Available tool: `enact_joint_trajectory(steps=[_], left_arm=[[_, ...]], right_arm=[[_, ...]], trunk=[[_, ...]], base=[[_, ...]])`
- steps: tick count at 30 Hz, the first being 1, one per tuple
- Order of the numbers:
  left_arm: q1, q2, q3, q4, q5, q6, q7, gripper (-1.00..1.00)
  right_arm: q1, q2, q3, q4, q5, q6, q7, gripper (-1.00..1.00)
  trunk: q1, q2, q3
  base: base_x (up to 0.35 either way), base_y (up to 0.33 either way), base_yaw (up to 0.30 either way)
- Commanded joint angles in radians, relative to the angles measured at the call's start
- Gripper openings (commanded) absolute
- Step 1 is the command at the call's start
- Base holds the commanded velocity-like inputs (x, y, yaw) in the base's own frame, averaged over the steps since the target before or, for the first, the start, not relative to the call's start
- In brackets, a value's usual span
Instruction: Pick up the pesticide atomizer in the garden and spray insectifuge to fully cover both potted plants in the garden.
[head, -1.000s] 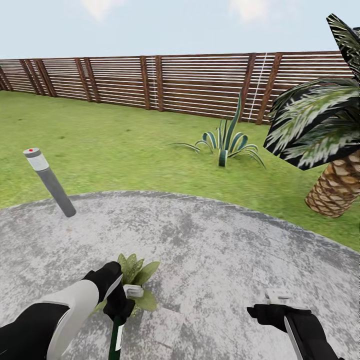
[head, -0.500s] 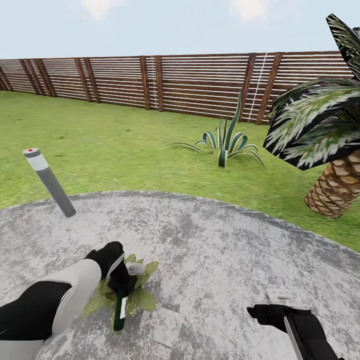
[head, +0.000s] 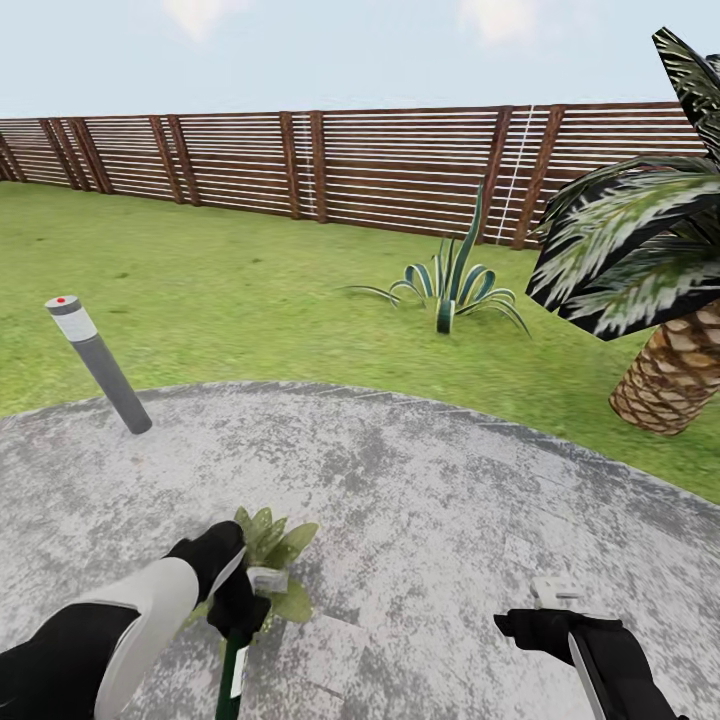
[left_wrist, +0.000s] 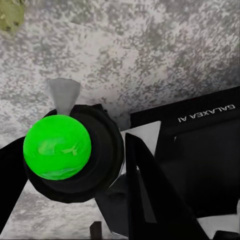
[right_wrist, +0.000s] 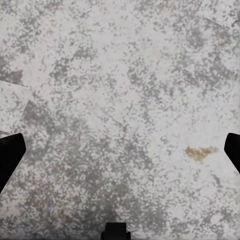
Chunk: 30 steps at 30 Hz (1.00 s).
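1. Clearly, the left hand (head: 238, 610) was clamped on the pesticide atomizer (head: 234, 668), with the dark bottle hanging below the fingers and its pale trigger head (head: 266, 579) poking out just past them.
2. One potted plant (head: 272, 545) sat directly beyond that hand, its pointed leaves touching or nearly touching the spray head; its pot was hidden by the hand.
3. In the left wrist view the bottle's bright green end (left_wrist: 57, 146) sat between the dark fingers, so the grasp looked firm.
4. The right hand (head: 556, 605) hovered well off to the side over the bare patio (head: 420, 500), holding nothing; its wrist view showed the finger tips (right_wrist: 10, 152) spread wide apart.
5. Judged from this, the step in hand was spraying the first plant. To do it well, the nozzle should point at the rosette from a little above, not buried among the leaves, and sweep across it so that every leaf gets covered.
6. The risk seemed to be knocking the plant with the bottle.
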Motion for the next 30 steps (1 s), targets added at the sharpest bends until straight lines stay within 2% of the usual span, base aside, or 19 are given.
enact_joint_trajectory(steps=[1, 8, 19, 25, 30], left_arm=[[0.017, 0.0, -0.007, -0.002, -0.005, 0.002, -0.01, -1.0], [0.048, 0.0, -0.008, -0.003, -0.004, 0.002, -0.011, -1.0], [0.041, 0.0, -0.01, -0.003, -0.003, 0.003, -0.009, -1.0], [-0.035, 0.001, -0.011, 0.0, -0.003, 0.005, -0.009, -1.0], [-0.13, 0.003, -0.011, 0.003, -0.003, 0.005, -0.009, -1.0]], right_arm=[[-0.001, 0.0, -0.001, -0.001, 0.01, 0.003, 0.009, 1.0], [-0.001, 0.0, -0.001, -0.001, 0.009, 0.003, 0.009, 1.0], [0.0, 0.0, -0.002, 0.002, 0.009, 0.003, 0.009, 1.0], [-0.001, 0.0, -0.002, 0.002, 0.009, 0.003, 0.009, 1.0], [-0.001, 0.0, -0.002, 0.002, 0.009, 0.003, 0.009, 1.0]], trunk=[[0.0, 0.0, -0.001], [0.0, 0.0, 0.0], [0.0, 0.0, 0.007], [0.0, 0.0, 0.008], [0.0, 0.0, 0.008]], base=[[0.0, 0.0, 0.0], [0.0, 0.0, -0.023], [0.0, 0.0, -0.2], [0.0, 0.0, -0.027], [0.0, 0.0, -0.001]])
